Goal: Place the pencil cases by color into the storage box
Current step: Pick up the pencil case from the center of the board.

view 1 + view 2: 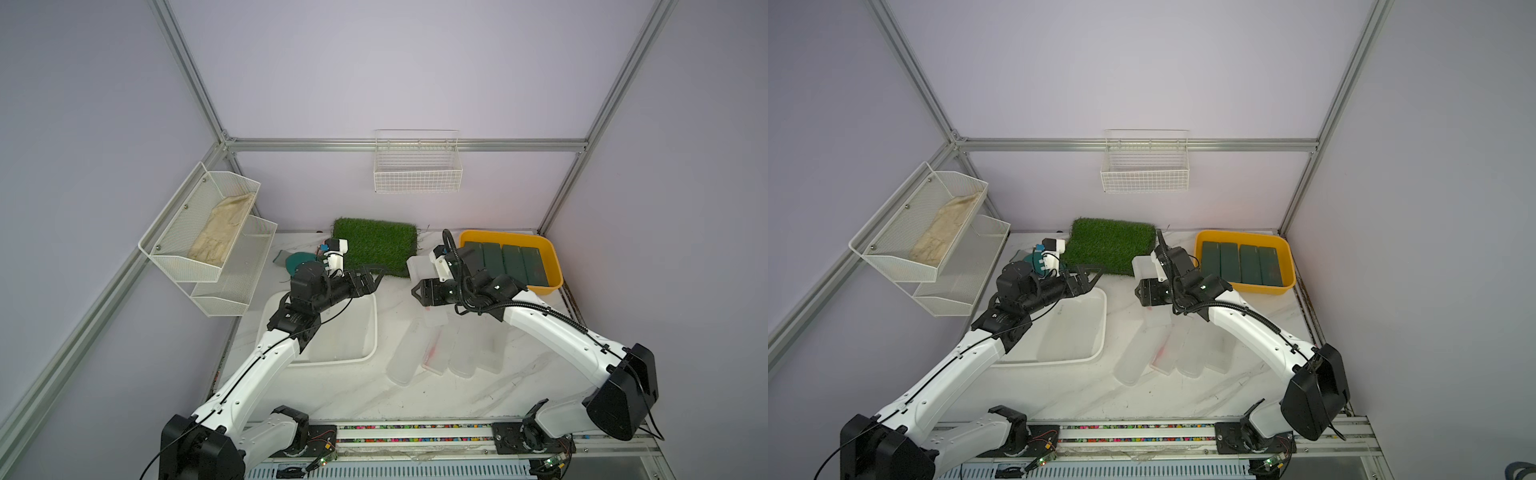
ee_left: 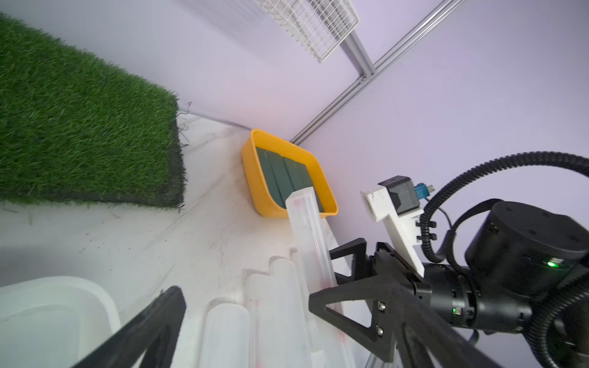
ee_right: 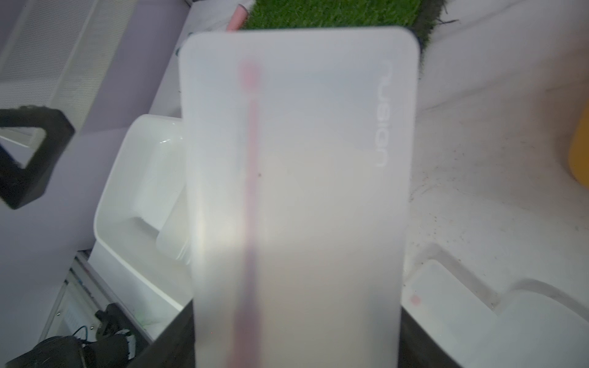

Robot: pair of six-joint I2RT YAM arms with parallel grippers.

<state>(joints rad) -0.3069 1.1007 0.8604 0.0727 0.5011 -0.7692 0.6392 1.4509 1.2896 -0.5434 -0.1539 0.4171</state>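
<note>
Over marble desk (image 1: pixel 395 316), gripping frosted case (image 1: pixel 419 268) in right tool (image 1: pixel 419 291), bound for white box (image 1: pixel 375 328) around 8 o'clock, left tool (image 1: pixel 372 278) hanging open.

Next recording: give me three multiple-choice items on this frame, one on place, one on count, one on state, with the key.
1. Where do the dark green cases lie? A in the white bin; B in the yellow bin; C on the grass mat.
2. How many dark green cases are there? A two; B four; C six.
3. What is the right tool doing? A standing open and empty; B gripping a green case; C gripping a frosted case.
Key: 1 B: they lie side by side inside it. 2 B: four show in both top views. 3 C: the left wrist view shows it clamped on that case.
</note>
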